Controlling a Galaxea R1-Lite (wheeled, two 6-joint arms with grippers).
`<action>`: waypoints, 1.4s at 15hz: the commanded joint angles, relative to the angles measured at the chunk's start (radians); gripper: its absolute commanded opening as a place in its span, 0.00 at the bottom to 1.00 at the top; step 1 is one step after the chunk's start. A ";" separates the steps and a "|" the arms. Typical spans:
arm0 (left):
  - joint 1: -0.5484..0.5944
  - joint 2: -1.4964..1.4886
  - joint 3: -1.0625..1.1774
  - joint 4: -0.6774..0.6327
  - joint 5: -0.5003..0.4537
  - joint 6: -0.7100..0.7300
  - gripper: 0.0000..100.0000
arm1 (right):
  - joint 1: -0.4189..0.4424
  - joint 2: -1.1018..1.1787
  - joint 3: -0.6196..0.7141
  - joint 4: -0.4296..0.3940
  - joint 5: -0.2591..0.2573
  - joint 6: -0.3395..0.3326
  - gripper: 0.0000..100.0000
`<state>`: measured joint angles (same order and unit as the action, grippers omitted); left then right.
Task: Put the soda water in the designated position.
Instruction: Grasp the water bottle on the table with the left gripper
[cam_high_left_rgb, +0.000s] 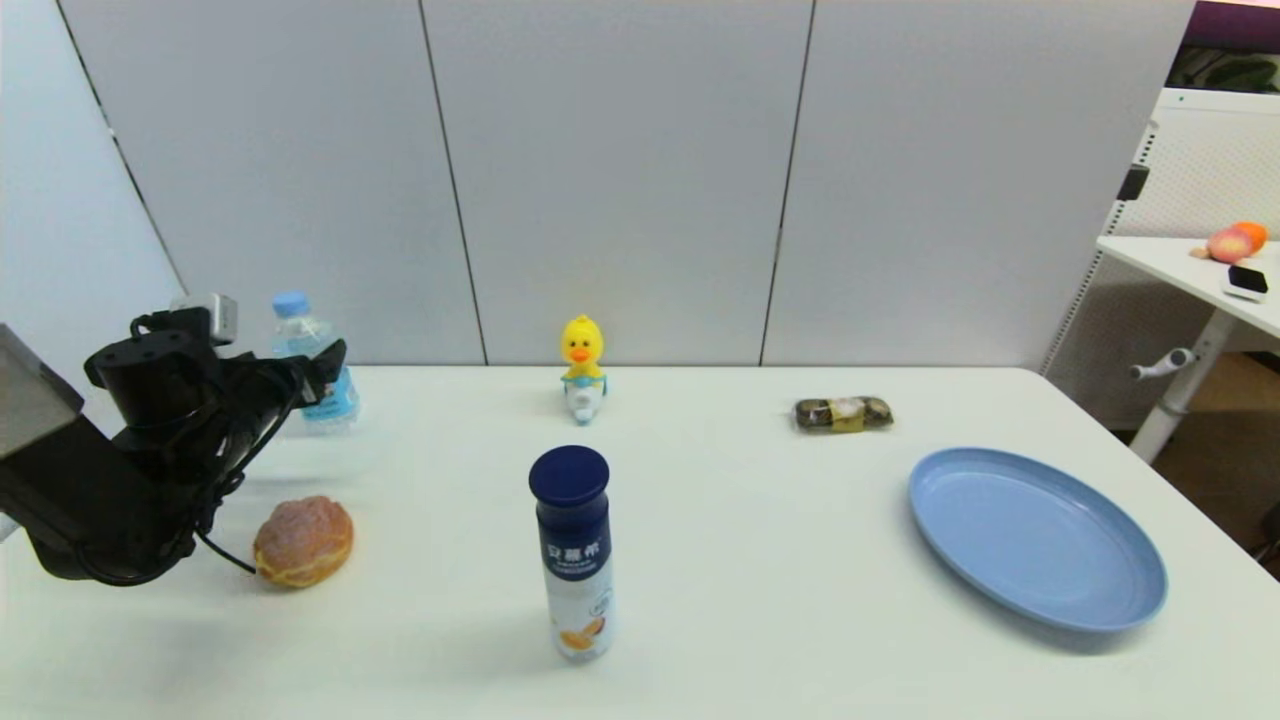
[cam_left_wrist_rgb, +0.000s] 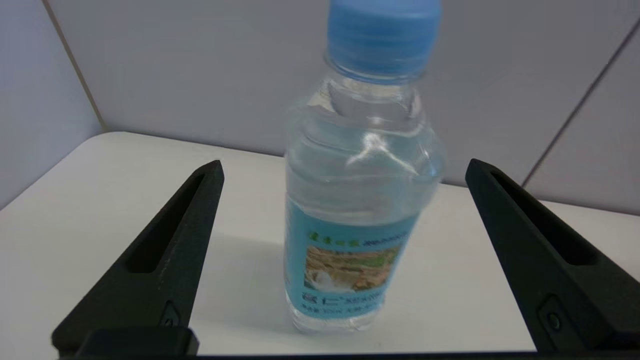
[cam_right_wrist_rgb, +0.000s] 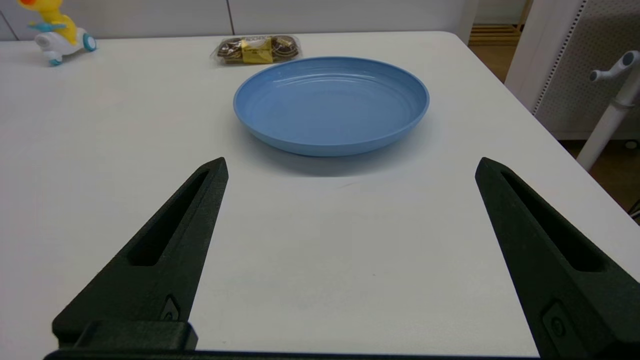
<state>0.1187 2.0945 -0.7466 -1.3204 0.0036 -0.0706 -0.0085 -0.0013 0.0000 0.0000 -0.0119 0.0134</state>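
Note:
The soda water (cam_high_left_rgb: 312, 368) is a small clear bottle with a light-blue cap and blue label, standing upright at the table's far left near the wall. My left gripper (cam_high_left_rgb: 325, 368) is right in front of it, open. In the left wrist view the soda water (cam_left_wrist_rgb: 357, 200) stands just beyond the two spread fingers (cam_left_wrist_rgb: 170, 250), which do not touch it, and my left gripper (cam_left_wrist_rgb: 345, 167) is lined up with its middle. My right gripper (cam_right_wrist_rgb: 350, 165) is open over bare table, short of the blue plate (cam_right_wrist_rgb: 331, 102); it is outside the head view.
A dark-navy-capped bottle (cam_high_left_rgb: 573, 553) stands at centre front. A bread bun (cam_high_left_rgb: 303, 541) lies at front left beneath my left arm. A yellow duck toy (cam_high_left_rgb: 583, 381) and a wrapped snack pack (cam_high_left_rgb: 844, 414) sit at the back. The blue plate (cam_high_left_rgb: 1035, 535) lies at right.

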 joint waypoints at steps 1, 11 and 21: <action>0.007 0.059 -0.056 -0.008 -0.002 0.000 1.00 | 0.001 0.000 0.000 0.000 0.000 0.000 1.00; 0.006 0.154 -0.198 -0.025 -0.004 0.002 1.00 | -0.001 0.000 0.000 0.000 0.000 0.000 1.00; 0.006 0.171 -0.223 -0.029 -0.004 0.028 1.00 | -0.001 0.000 0.000 0.000 0.000 0.000 1.00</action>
<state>0.1236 2.2677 -0.9670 -1.3402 0.0000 -0.0432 -0.0089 -0.0013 0.0000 0.0000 -0.0119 0.0138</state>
